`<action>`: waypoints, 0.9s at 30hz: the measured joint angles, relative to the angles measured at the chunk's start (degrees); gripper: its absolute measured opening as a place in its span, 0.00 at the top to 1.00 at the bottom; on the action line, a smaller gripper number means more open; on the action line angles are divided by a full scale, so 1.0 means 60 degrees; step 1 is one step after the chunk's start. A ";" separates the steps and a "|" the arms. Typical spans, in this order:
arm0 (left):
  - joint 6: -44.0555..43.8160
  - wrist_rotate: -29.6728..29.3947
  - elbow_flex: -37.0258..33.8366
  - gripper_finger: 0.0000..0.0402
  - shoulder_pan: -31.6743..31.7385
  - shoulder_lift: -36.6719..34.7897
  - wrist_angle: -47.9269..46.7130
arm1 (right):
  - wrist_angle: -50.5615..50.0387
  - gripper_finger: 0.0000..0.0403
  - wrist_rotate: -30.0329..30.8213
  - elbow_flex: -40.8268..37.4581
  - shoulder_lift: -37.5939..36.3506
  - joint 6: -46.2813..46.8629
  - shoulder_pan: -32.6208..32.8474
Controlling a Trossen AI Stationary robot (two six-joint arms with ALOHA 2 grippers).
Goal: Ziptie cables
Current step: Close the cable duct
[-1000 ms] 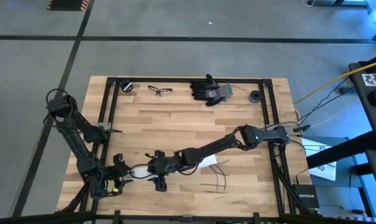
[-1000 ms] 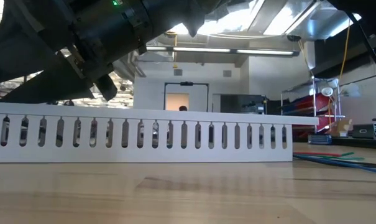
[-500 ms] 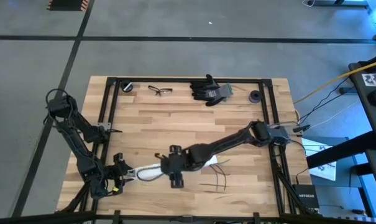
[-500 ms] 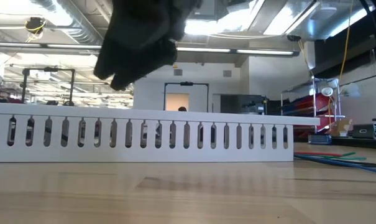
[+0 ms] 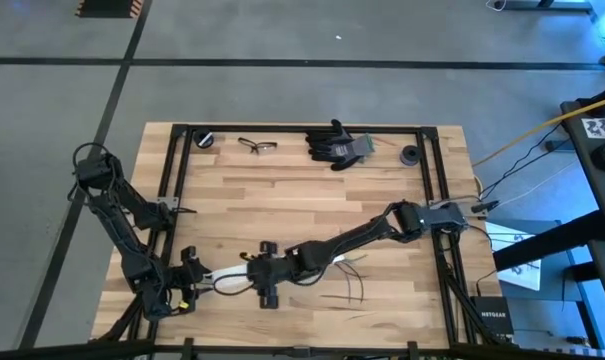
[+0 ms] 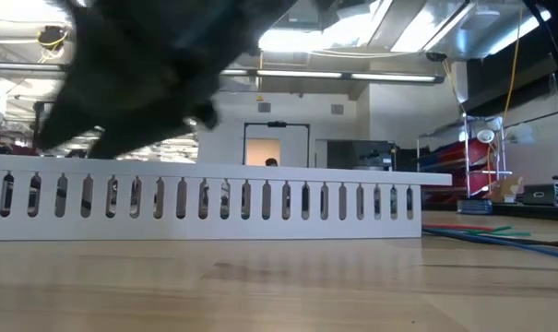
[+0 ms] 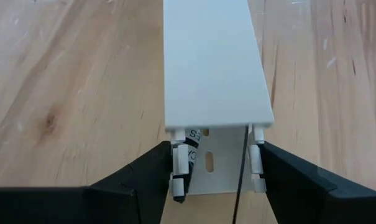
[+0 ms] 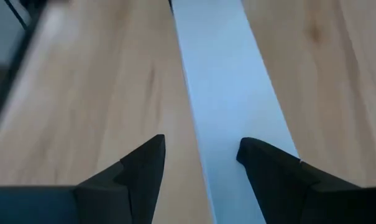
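While the wooden worktop (image 5: 282,200) is seen from above inside a black frame (image 5: 437,200), the right arm (image 5: 372,232) is stretched from the right edge across toward the front-left part, and the left arm (image 5: 117,220) is folded along the left edge with its wrist near the front-left corner.

A long white slotted channel (image 6: 205,200) is laid on the worktop near the front edge; in the low view its side wall is shown as a row of upright slots, and a dark blurred part of an arm is passed above it. In the left wrist view one end of the channel is pinched between the fingers of the left gripper (image 7: 215,180), which are pressed against its two side walls, and thin dark wires can be seen inside the open end. The right gripper (image 8: 200,158) is held over the white lid of the channel with its fingers spread, one to the left of the strip and the other over the lid itself; whether the lid is touched cannot be told.

A pair of black gloves (image 5: 337,145) is placed near the back edge, right of the middle, with safety glasses (image 5: 257,146) to their left, a small dark round thing (image 5: 204,138) at the back-left corner and another (image 5: 411,155) toward the back-right.

The cables (image 5: 354,290) are left loose on the bare wood near the front edge, right of the right gripper, splaying apart.
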 joint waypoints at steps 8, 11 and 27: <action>-0.0025 -0.0072 0.0011 0.48 0.0014 0.0136 0.0101 | 0.3424 0.50 -0.0759 0.0147 0.0960 0.0323 -0.0124; -0.0019 -0.0080 0.0011 0.48 0.0028 0.0134 0.0141 | 0.3580 0.50 -0.0766 0.0144 0.0973 0.0233 -0.0135; 0.0744 0.1692 0.0073 0.32 0.0984 -0.0253 0.0033 | 0.3202 0.50 -0.0803 0.0151 0.0911 -0.0051 -0.0124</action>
